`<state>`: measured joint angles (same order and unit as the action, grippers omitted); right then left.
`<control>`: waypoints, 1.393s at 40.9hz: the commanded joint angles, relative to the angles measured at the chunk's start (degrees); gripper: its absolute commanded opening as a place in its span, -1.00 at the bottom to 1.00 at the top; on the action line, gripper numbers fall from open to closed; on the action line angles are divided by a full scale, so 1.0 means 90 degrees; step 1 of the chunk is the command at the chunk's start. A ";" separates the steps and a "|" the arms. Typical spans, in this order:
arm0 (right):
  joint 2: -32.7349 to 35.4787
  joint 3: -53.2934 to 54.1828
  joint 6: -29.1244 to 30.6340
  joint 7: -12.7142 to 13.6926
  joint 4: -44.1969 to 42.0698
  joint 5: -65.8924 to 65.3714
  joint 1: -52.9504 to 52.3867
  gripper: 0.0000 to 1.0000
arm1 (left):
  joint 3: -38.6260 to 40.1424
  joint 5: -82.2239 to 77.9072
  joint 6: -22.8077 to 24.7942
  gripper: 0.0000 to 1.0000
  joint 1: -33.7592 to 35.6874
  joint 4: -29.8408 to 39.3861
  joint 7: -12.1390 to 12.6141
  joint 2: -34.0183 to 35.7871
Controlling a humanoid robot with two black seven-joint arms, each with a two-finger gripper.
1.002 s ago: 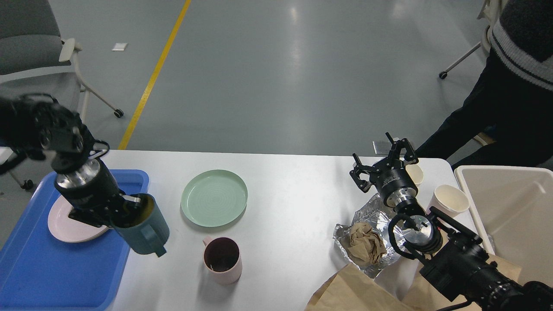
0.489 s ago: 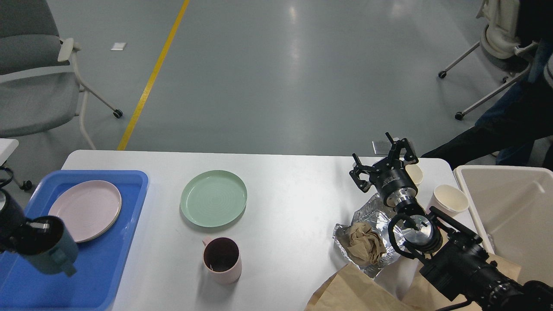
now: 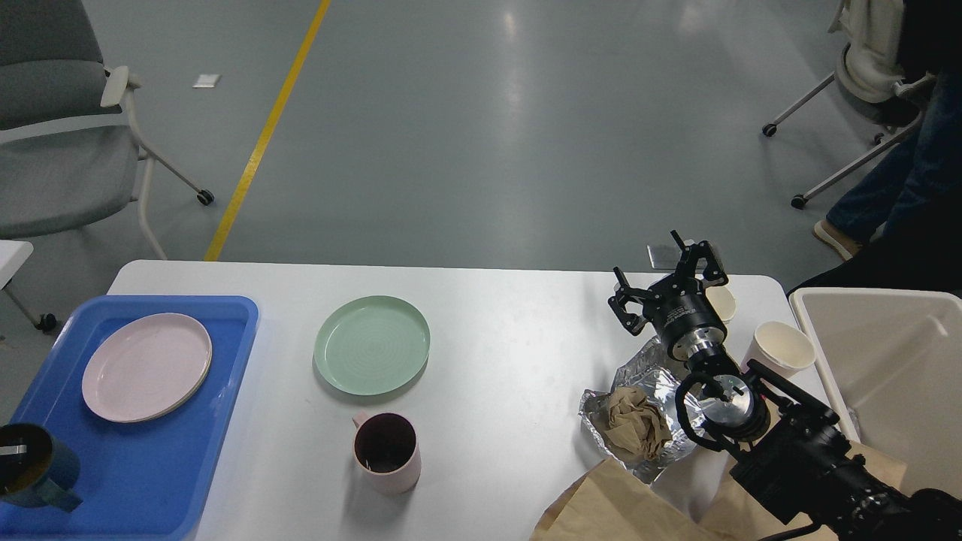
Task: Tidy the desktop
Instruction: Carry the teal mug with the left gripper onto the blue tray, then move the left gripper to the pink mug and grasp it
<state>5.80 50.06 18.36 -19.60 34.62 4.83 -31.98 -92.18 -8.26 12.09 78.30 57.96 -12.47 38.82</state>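
The white desktop point(image 3: 511, 338) holds a green plate point(image 3: 372, 355), a pink mug point(image 3: 385, 452), and crumpled brown paper point(image 3: 635, 427) on a sheet of foil point(image 3: 639, 372). A blue tray point(image 3: 150, 466) at the left holds a pink plate point(image 3: 146, 366). A teal mug point(image 3: 34, 469) hangs at the tray's left edge. One fingertip point(image 3: 11, 449) of my left gripper shows inside its rim; the rest is out of view. My right gripper point(image 3: 661, 274) is open and empty above the back right of the desktop.
Two paper cups point(image 3: 782, 349) point(image 3: 725, 302) stand beside my right gripper. A beige bin point(image 3: 894, 376) is off the right end. A brown paper bag point(image 3: 609, 511) lies at the front right. A grey chair point(image 3: 60, 150) and a person's legs point(image 3: 894, 195) are beyond the desktop.
My left arm carried the teal mug from beside the green plate, left and toward me over the tray, to the view's left edge. The pink plate is uncovered. The right arm has not moved.
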 commanded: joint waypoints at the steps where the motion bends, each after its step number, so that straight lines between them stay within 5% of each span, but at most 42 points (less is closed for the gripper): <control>1: 0.0000 -0.0005 0.0001 0.0000 0.0001 0.0000 -0.0001 1.00 | 0.0056 0.0000 -0.0005 -0.97 -0.0282 -0.0249 0.0009 0.0101; 22: 0.0000 0.0004 0.0001 0.0000 0.0001 0.0000 -0.0001 1.00 | 0.0202 0.0020 -0.0054 -0.77 -0.0653 -0.0678 0.0008 0.0111; 37: 0.0000 -0.0005 -0.0009 0.0000 0.0001 0.0000 -0.0001 1.00 | 0.0662 0.0108 -0.0445 0.38 -0.0937 -0.0678 -0.0001 0.0111; 40: 0.0000 0.0005 -0.0009 0.0000 0.0001 0.0000 -0.0001 1.00 | 0.0662 0.0108 -0.0445 0.87 -0.0878 -0.0678 -0.0030 0.0130; 43: 0.0000 0.0005 0.0001 0.0000 0.0001 0.0000 -0.0001 1.00 | 0.0681 0.0108 -0.0367 0.94 -0.0771 -0.0678 -0.0060 0.0266; 49: 0.0000 -0.0005 0.0001 0.0000 0.0001 0.0000 -0.0001 1.00 | 0.0662 -0.0009 0.0510 0.95 0.0048 -0.0688 -0.0050 0.0716; 53: 0.0000 0.0005 0.0001 0.0000 0.0001 0.0000 -0.0001 1.00 | 0.0603 -0.0058 0.1818 0.95 0.0878 -0.0786 -0.0040 0.0833; 55: 0.0000 0.0005 0.0001 0.0000 0.0001 0.0000 0.0009 1.00 | 0.0613 -0.0291 0.3045 0.95 0.1618 -0.1039 -0.0050 0.0863; 57: 0.0000 0.0004 0.0001 0.0000 -0.0009 0.0000 -0.0001 1.00 | 0.0671 -0.0351 0.3693 0.95 0.1981 -0.1118 -0.0050 0.0853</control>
<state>5.81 50.07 18.36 -19.60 34.63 4.83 -32.00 -86.71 -9.15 29.30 86.57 50.57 -12.91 46.27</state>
